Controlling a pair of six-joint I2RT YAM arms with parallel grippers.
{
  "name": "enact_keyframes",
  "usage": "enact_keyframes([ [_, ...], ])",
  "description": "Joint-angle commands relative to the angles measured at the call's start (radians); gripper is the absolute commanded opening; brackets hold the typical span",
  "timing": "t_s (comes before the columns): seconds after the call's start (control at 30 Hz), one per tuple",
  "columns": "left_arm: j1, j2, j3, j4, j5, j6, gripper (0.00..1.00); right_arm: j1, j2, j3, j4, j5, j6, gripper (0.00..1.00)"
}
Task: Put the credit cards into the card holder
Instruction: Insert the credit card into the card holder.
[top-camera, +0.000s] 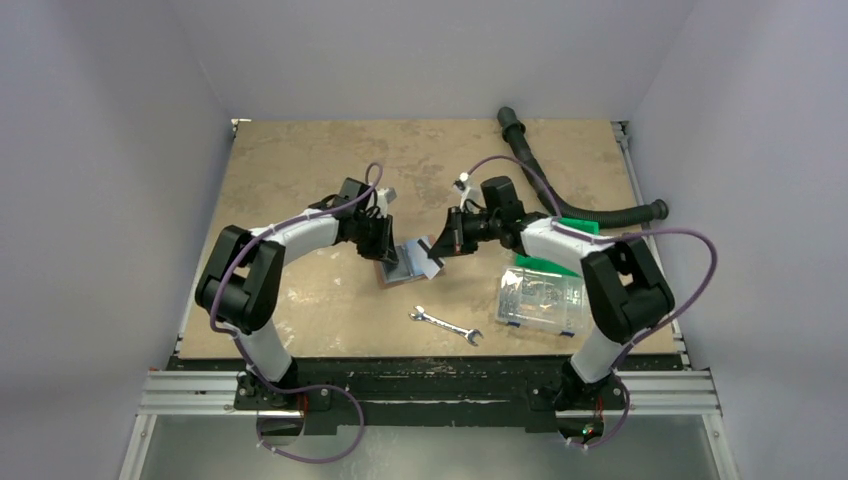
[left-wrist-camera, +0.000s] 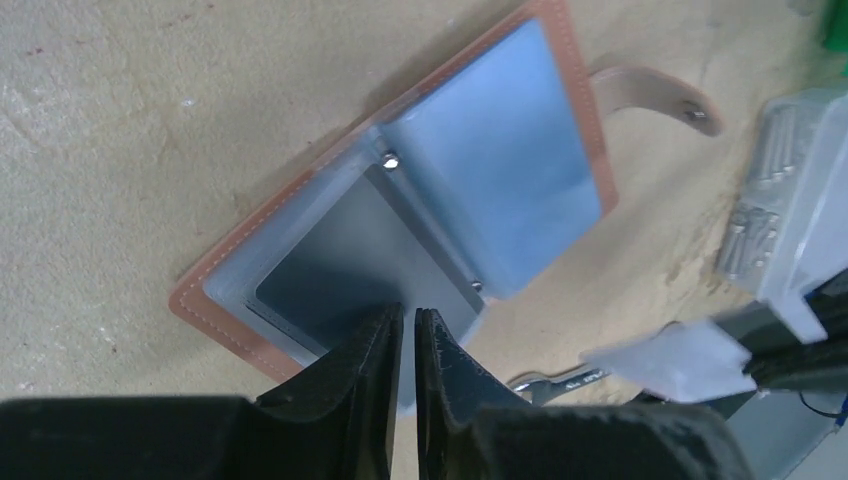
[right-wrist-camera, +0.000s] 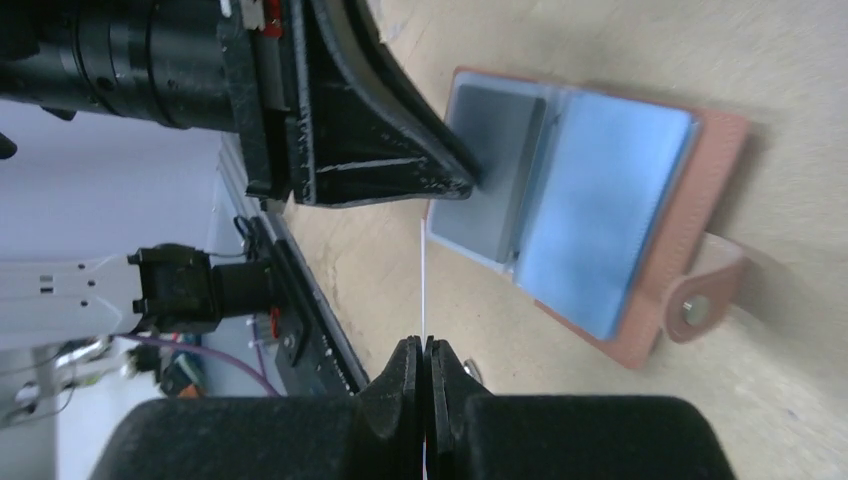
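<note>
With the card holder (top-camera: 403, 266) lying open and flat near the middle of the desk (top-camera: 300, 170), both arms meet over it.

Left fingers (left-wrist-camera: 365, 365) are drawn almost together, with only a thin slit between them. Their tips are down at the near edge of the grey card (left-wrist-camera: 350, 250). Can't tell whether that edge is pinched in the slit or just touched. The grey card sits in 1 half of the holder, inside the pale pocket frame and roughly square to it. The other half shows a light blue face. A brown stitched rim runs round both halves. A strap tab (left-wrist-camera: 655, 95) with a snap sticks out from the blue half and lies on the desk.

Right fingers (right-wrist-camera: 400, 385) are pressed together on the light blue card (top-camera: 432, 258), pinching it by 1 end. The right wrist view shows it edge-on, as a thin pale line running from the tips toward the holder. From above it hangs at the holder's right side and overlaps that edge. Can't tell if it touches.

Elsewhere:
- Wrench (top-camera: 445, 325) lies nearer the arm bases, apart from the holder.
- Clear compartment box (top-camera: 540, 297) sits right of the wrench, beside the right arm.
- Green bin (top-camera: 535, 263) is partly hidden behind that arm.
- Black corrugated hose (top-camera: 600, 212) runs across the far right of the desk.
</note>
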Motion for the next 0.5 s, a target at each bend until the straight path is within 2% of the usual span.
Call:
enact_keyframes([
  [0.0,-0.004,0.054,0.013,-0.010,-0.056,0.020,0.12,0.018,0.079,0.035,0.181,-0.124,0.073,0.00],
  [0.2,-0.004,0.055,0.005,-0.037,-0.138,0.028,0.08,0.019,0.198,0.068,0.222,-0.129,0.076,0.00],
  [0.47,-0.004,0.079,0.007,-0.090,-0.202,0.054,0.01,0.019,0.266,0.112,0.194,-0.130,0.042,0.00],
])
